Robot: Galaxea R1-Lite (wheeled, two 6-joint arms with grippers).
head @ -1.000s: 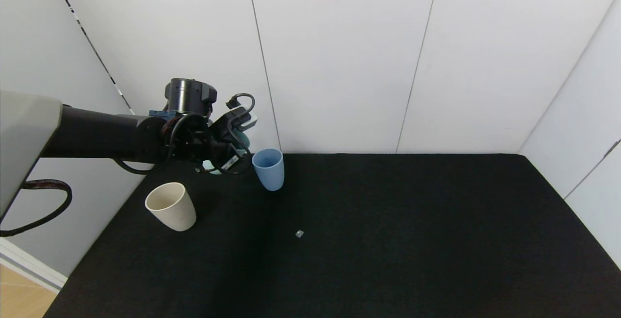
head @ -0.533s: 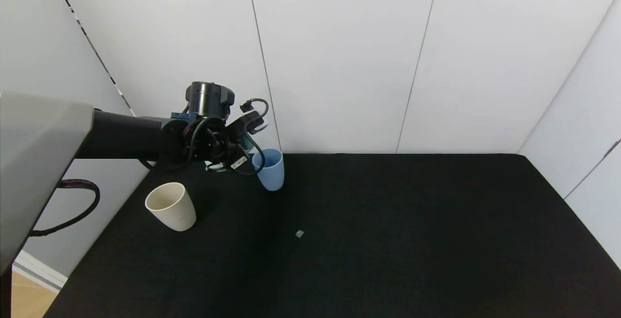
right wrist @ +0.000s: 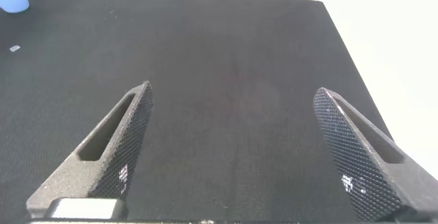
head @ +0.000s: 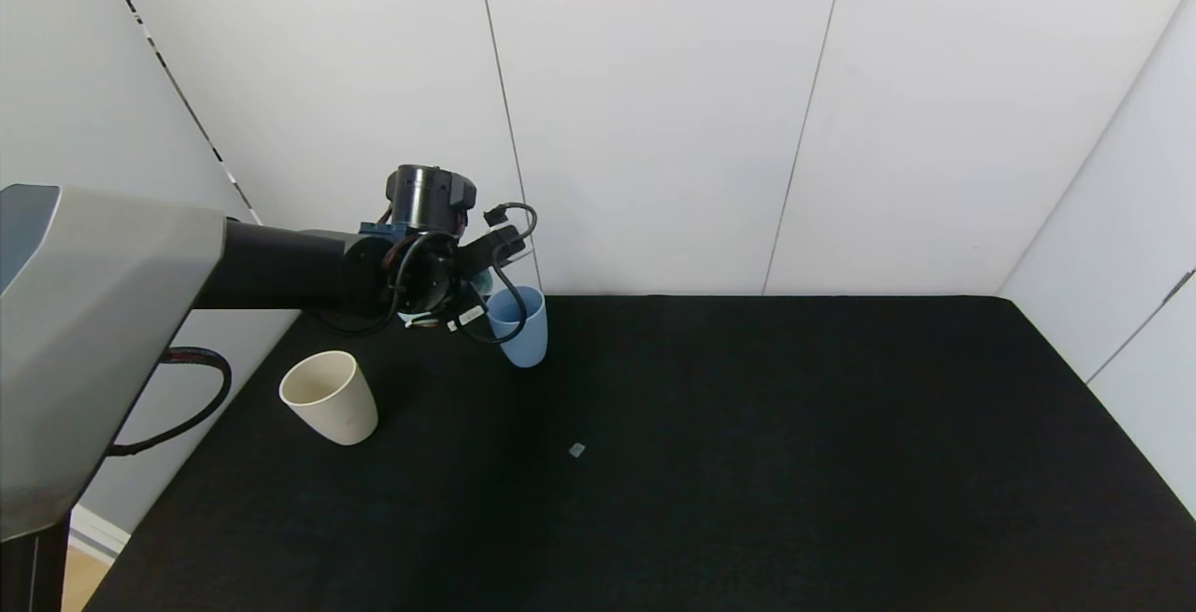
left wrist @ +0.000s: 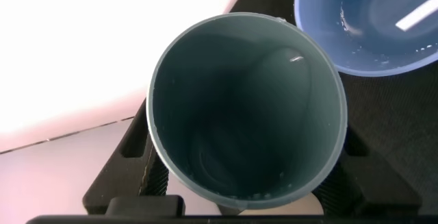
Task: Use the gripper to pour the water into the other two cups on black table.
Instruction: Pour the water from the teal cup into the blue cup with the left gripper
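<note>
Cloth-textured black table (head: 747,462) is filling the lower half of my head view, running back to plain white wall panels (head: 654,107) split by thin vertical seams, with another white wall angling in on the right. I am seeing the left gripper (head: 467,299) reaching in over the far left of the table, clamped tight around a teal-green cup (left wrist: 246,111) that it is holding just beside the rim of the light blue cup (head: 519,324); droplets are glinting inside the blue one in the left wrist view. The cream cup (head: 329,397) is standing nearer and further left, well apart. A tiny pale scrap (head: 576,449) is lying mid-table. My right gripper (right wrist: 239,148) is hovering over bare cloth, fingers spread wide, gripping nothing.
</note>
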